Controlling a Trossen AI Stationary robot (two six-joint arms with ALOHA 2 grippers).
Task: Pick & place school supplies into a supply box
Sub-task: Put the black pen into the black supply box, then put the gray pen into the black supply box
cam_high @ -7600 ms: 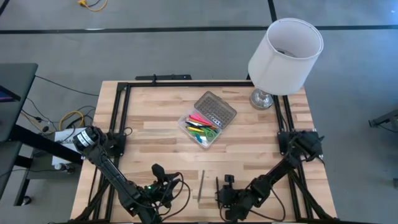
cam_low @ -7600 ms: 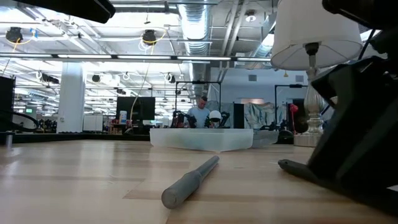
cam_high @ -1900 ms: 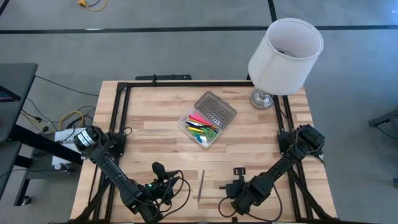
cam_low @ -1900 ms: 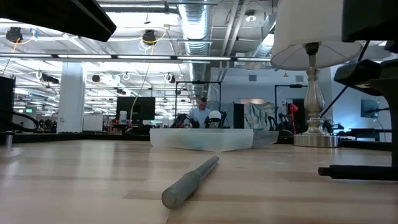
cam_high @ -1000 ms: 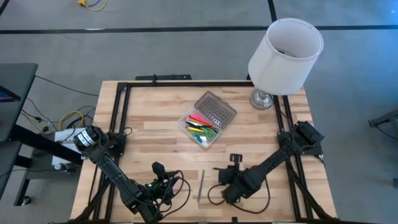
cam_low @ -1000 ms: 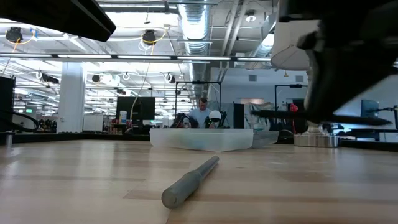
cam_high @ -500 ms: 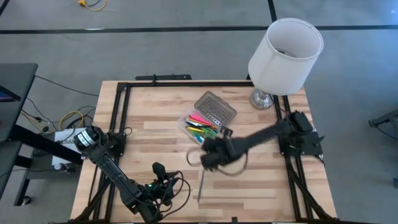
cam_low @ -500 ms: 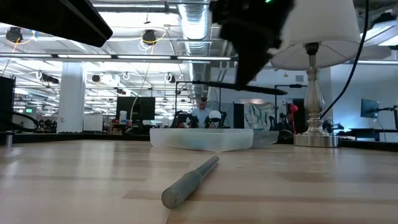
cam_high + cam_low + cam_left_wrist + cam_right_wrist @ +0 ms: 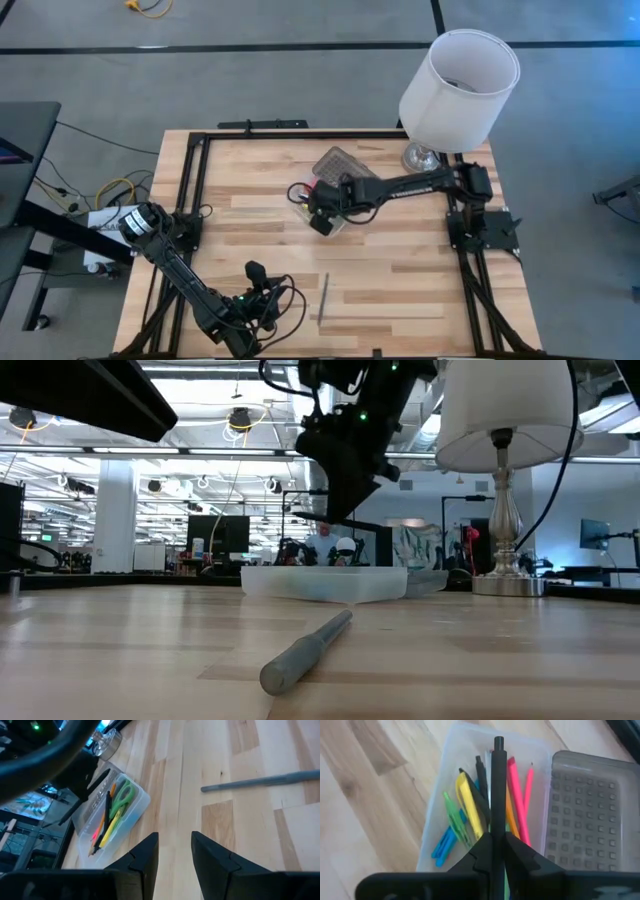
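The clear supply box (image 9: 338, 222) lies open at the table's middle, with its grey dotted lid (image 9: 345, 168) folded back. Pink, yellow, green, orange and blue pens and green-handled scissors lie inside (image 9: 465, 815). My right gripper (image 9: 318, 200) hovers over the box, shut on a black pen (image 9: 498, 780). A grey pen (image 9: 324, 297) lies flat on the table nearer the front edge. My left gripper (image 9: 175, 855) stands open at the near left with nothing between its fingers. My right gripper pinches the black pen's shaft (image 9: 497, 832) between its two fingers. The pen runs forward out of the fingertips. It hangs about level (image 9: 330, 520), clear above the open box, touching nothing else.
A lamp with a white shade (image 9: 460, 85) stands at the far right corner, close to the box lid. A black frame (image 9: 190, 170) runs along the table's edges. Bare wood lies around the grey pen (image 9: 305, 650).
My right gripper has risen from near the table's front edge and swung toward the far edge and a little left, carrying the black pen. It now hangs over the supply box. The grey pen has stayed where it was.
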